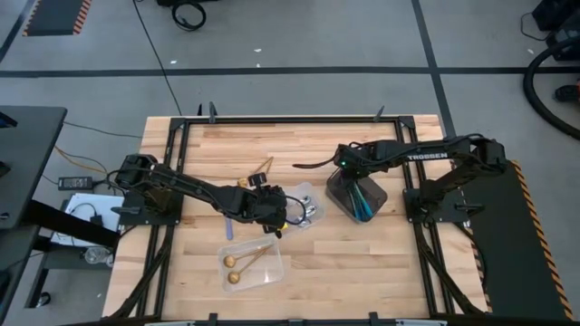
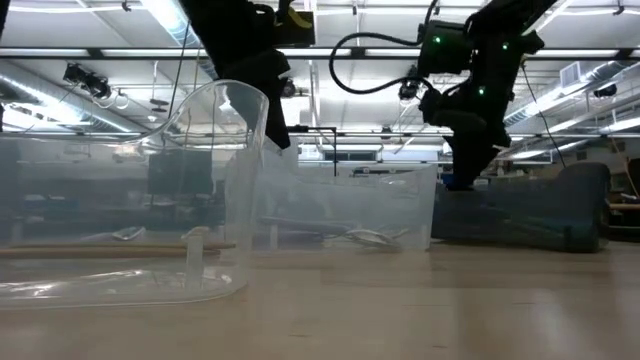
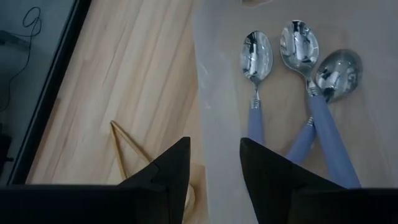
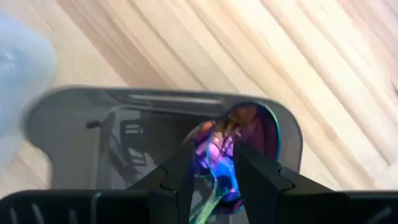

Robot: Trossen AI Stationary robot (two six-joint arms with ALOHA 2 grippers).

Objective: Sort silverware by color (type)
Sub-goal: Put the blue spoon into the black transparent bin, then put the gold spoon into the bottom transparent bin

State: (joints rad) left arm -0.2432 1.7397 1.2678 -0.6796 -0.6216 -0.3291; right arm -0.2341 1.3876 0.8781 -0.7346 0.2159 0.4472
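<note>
Three blue-handled spoons (image 3: 298, 81) lie side by side in the clear tray (image 3: 214, 124); beside the tray, gold cutlery (image 3: 127, 149) rests on the wooden table (image 3: 124, 68).

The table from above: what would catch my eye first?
Two dark arms meet over a wooden table. The right gripper hangs over a dark grey tray, iridescent spoons between its parted fingers. The left gripper, open, hovers by a clear tray of silver spoons with blue handles; two gold spoons lie in another nearer tray.
</note>
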